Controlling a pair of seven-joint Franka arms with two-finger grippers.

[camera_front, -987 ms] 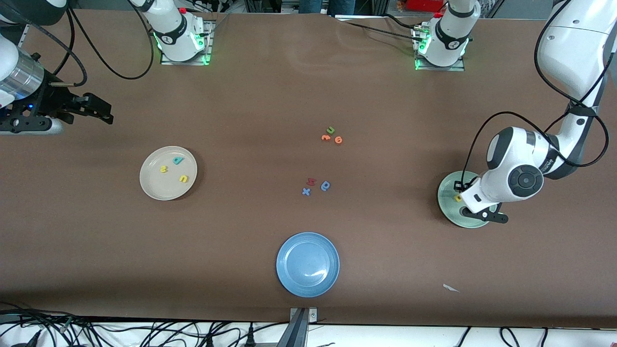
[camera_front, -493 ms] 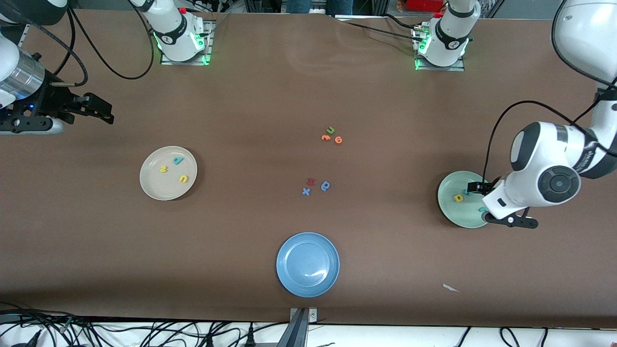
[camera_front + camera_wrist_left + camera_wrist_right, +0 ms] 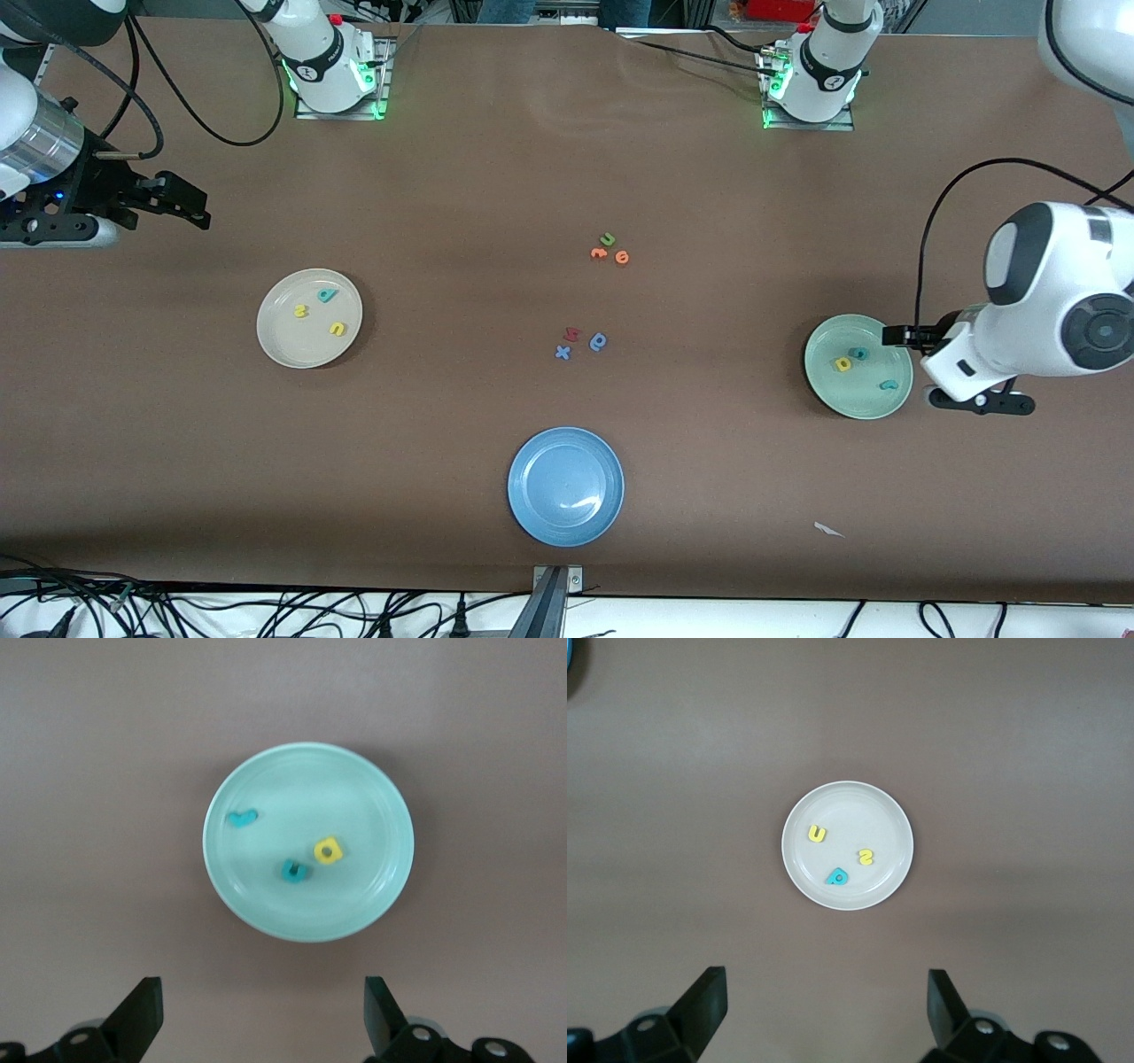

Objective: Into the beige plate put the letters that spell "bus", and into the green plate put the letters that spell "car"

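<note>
The beige plate (image 3: 283, 341) (image 3: 868, 811) holds the teal "b" (image 3: 328, 295) (image 3: 837, 876), yellow "s" (image 3: 301, 311) (image 3: 866, 857) and yellow "u" (image 3: 337, 329) (image 3: 818, 834). In the green plate (image 3: 850, 394) (image 3: 354, 788) lie the yellow "a" (image 3: 842, 363) (image 3: 327, 850), teal "c" (image 3: 858, 354) (image 3: 294, 871) and teal "r" (image 3: 889, 385) (image 3: 241, 818). My left gripper (image 3: 926, 370) (image 3: 263, 1019) hangs open and empty over the table just beside the green plate, toward the left arm's end. My right gripper (image 3: 182, 202) (image 3: 827, 1014) waits open and empty above bare table at the right arm's end.
A blue plate (image 3: 565, 486) sits near the front edge. Mid-table lie a green "u" (image 3: 608, 238), two orange letters (image 3: 599, 254), a red letter (image 3: 571, 334), a blue looped letter (image 3: 599, 341) and a blue "x" (image 3: 563, 353). A white scrap (image 3: 828, 530) lies nearer the front.
The left gripper opened over the green plate and has drawn off toward the left arm's end, uncovering the teal letters in the plate. The right arm has not moved.
</note>
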